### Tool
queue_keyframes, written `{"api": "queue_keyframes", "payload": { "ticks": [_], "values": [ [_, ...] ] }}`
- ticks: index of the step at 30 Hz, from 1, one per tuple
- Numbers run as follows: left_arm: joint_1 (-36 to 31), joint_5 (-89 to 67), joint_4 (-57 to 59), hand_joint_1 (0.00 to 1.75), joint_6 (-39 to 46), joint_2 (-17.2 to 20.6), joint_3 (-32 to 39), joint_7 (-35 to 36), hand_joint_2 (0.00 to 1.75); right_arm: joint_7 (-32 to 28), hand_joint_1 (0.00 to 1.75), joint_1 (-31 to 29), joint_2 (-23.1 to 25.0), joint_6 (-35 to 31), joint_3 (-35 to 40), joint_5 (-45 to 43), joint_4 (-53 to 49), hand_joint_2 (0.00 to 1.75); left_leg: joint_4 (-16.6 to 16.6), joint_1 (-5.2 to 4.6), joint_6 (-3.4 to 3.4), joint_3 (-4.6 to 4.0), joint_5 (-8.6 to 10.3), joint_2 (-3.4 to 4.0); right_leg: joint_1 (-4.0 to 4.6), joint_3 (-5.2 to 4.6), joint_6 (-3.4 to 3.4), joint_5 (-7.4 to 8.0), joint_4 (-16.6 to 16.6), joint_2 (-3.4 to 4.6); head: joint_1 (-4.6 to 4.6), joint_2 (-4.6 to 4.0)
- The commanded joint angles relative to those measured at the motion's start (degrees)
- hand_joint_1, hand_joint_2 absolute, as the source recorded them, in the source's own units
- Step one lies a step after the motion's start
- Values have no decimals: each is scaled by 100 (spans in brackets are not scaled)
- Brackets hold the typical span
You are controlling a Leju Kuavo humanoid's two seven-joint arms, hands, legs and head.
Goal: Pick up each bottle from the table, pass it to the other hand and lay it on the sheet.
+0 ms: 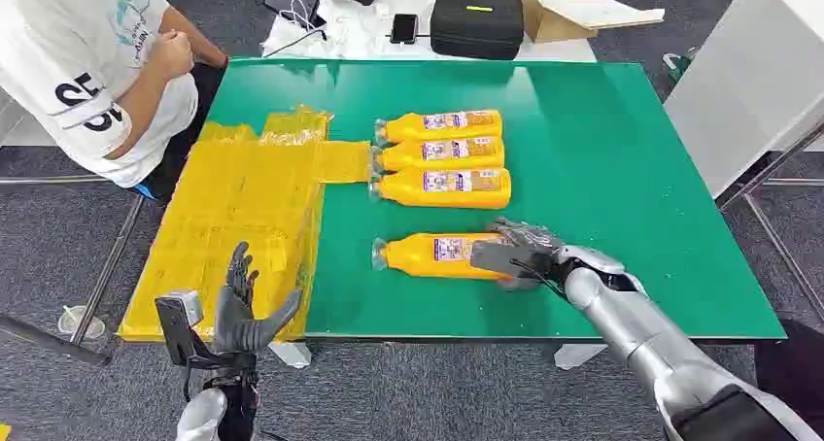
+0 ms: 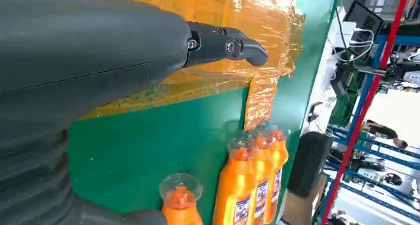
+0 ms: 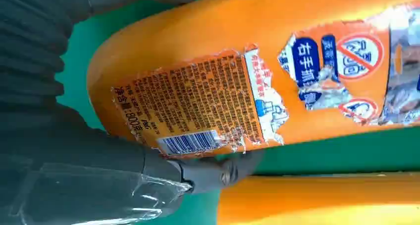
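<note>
Right hand [image 1: 520, 254] wraps the base end of the lone orange plastic bottle [image 1: 432, 255], lying on its side near the green tabletop's [image 1: 602, 169] front edge. Probably full, heavy, slick, torn label: grip mid-body. Left hand [image 1: 241, 310] empty, fingers spread, over the yellow sheet [image 1: 233, 208].

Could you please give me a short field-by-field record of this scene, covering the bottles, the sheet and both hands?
bottles: four orange, all lying on the green table
row of three: side by side, caps toward the yellow sheet
nearest bottle: apart from the row, base end under the right hand
right hand: fingers around that bottle, not lifted
left hand: open, holding nothing, near the sheet's near edge
sheet: no bottles on it
person: seated at the far left corner
</note>
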Motion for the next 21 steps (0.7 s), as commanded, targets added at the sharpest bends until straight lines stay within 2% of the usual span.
{"api": "queue_keyframes", "payload": {
  "ticks": [1,2,5,9,12,13,16,18,20,21],
  "values": [
    [-179,110,366,0,-20,87,-30,73,175,-102,175,-53,521,-390,265,13,793,175,-6,1,1,20,-4,9,3,19,-7,-1,-8,4,0,0],
    [-175,128,363,0,-26,87,-36,80,175,-137,175,-34,584,-472,257,71,839,175,-13,3,4,52,-11,19,8,50,-16,-5,-17,6,0,0],
    [-173,147,372,0,-29,92,-53,89,175,-195,175,33,670,-643,143,85,832,175,-6,2,0,20,-4,8,4,17,-7,-1,-7,3,0,0],
    [-138,177,349,0,-32,91,-59,96,175,-301,175,182,714,-844,-78,80,662,175,-12,4,2,51,-11,10,9,46,-17,-9,-15,-3,2,0],
    [-109,208,312,0,-63,97,-71,78,175,-608,175,393,706,-1081,-323,-10,327,175,-7,3,2,32,-6,6,6,27,-10,-5,-9,-3,0,0],
    [-71,249,238,0,-95,96,-74,36,175,-1096,175,742,768,-1586,-775,-143,-231,175,-7,2,2,26,-4,3,4,21,-7,-5,-7,-5,-2,2],
    [-1,271,122,0,-109,99,-102,21,175,-997,175,1022,811,-1571,-998,-78,-807,175,-5,4,2,20,-6,5,6,19,-8,-5,-7,-3,0,0],
    [-1,271,122,0,-109,99,-102,21,175,-997,175,1022,811,-1571,-998,-78,-807,175,-2,0,3,17,-10,8,2,16,-9,-8,-1,1,0,0],
    [16,390,86,0,-197,96,-113,20,175,-1592,175,1321,1117,-2203,-1543,20,-1210,175,-2,0,3,27,-16,16,3,25,-12,-11,-2,8,-2,0],
    [81,458,-40,0,-214,92,-155,-14,175,-2045,175,1685,1566,-2844,-2108,-87,-1800,175,-2,2,2,17,-10,6,4,16,-10,-7,-3,-1,-2,0]
  ]
}}
